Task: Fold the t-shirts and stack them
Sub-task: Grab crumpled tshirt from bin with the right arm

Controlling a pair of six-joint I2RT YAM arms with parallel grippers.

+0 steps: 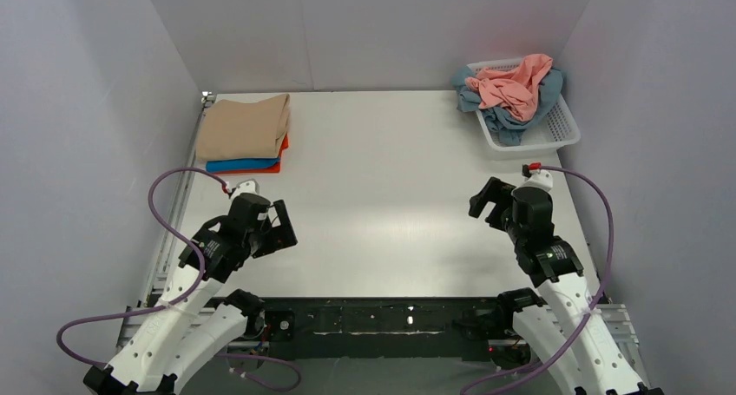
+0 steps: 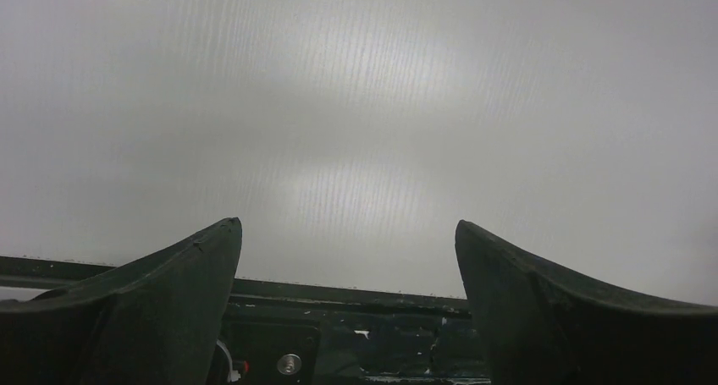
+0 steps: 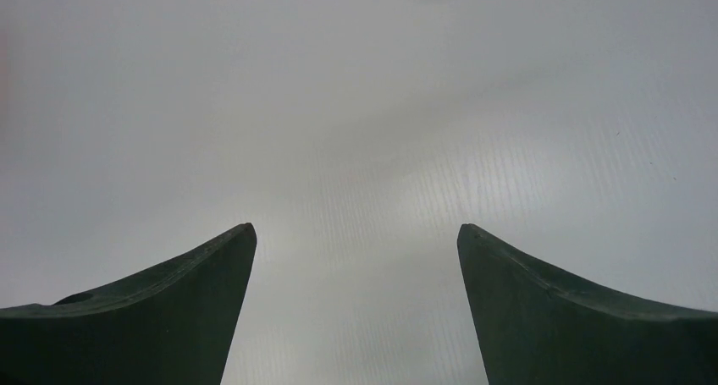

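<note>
A folded stack lies at the table's far left: a beige tan t-shirt (image 1: 244,128) on top, a bright blue one (image 1: 239,164) under it and an orange one (image 1: 279,152) at the bottom. A crumpled salmon pink t-shirt (image 1: 515,86) lies on a dusty grey-blue t-shirt (image 1: 506,120) in the basket at the far right. My left gripper (image 1: 282,227) hangs open over bare table near the left front. My right gripper (image 1: 488,204) hangs open at the right front. Both wrist views show wide-spread jaws, left gripper (image 2: 348,233), right gripper (image 3: 356,233), with nothing between them.
A white plastic lattice basket (image 1: 555,130) stands at the far right corner. Grey walls close in the table on three sides. A dark rail (image 1: 382,319) with the arm bases runs along the near edge. Purple cables (image 1: 165,191) loop beside each arm.
</note>
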